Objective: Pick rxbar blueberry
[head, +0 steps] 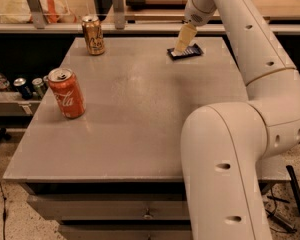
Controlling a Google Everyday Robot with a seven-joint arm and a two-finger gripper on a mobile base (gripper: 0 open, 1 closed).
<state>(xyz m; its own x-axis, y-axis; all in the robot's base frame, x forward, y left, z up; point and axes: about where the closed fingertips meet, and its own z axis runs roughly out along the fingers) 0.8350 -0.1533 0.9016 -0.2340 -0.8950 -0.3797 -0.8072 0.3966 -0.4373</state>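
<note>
Navy-blue and flat, the snack bar (191, 51) lies at the far right of the grey counter (150, 114), well apart from the red cola can (66, 93) near the left edge and the gold can (93, 35) at the far left. The gripper (181, 49) hangs over the bar's left end, pointing down at a clear tilt, its tip at or just above the wrapper. I cannot tell whether it is open or closed, or whether it has any hold. The downward pose likely suits a thin thing lying flat, which offers only its edges from above. The bar appears to rest on the counter, so the pick seems not yet done. The white arm (270, 84) reaches along the right side, well away from both cans.
</note>
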